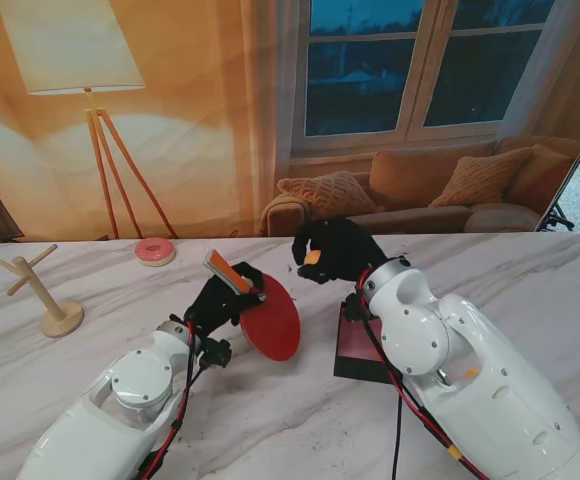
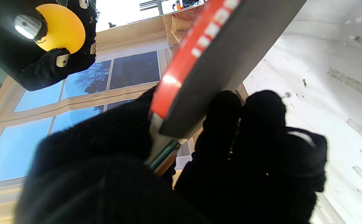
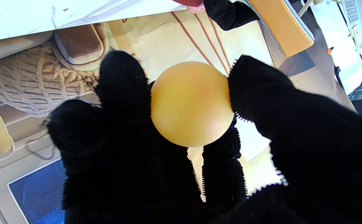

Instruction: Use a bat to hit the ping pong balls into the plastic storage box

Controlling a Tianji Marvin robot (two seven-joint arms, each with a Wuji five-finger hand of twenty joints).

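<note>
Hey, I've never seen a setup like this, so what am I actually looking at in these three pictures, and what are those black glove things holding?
This is a two-armed robot with white arms, and each black-gloved thing is a five-fingered robot hand. The wide picture comes from a camera on the stand above its shoulders, looking down at a marble-patterned table. The two close-ups come from cameras on the wrists, looking along the fingers.

The left robot hand grips a red ping pong bat by its handle. The right robot hand pinches an orange ping pong ball between its fingertips, raised above the table.

On the table lie a dark red box by the right arm, a small wooden rack with pegs at the left, and a pink doughnut-shaped thing farther away. The lamp, sofa and window behind look like a printed backdrop.
</note>
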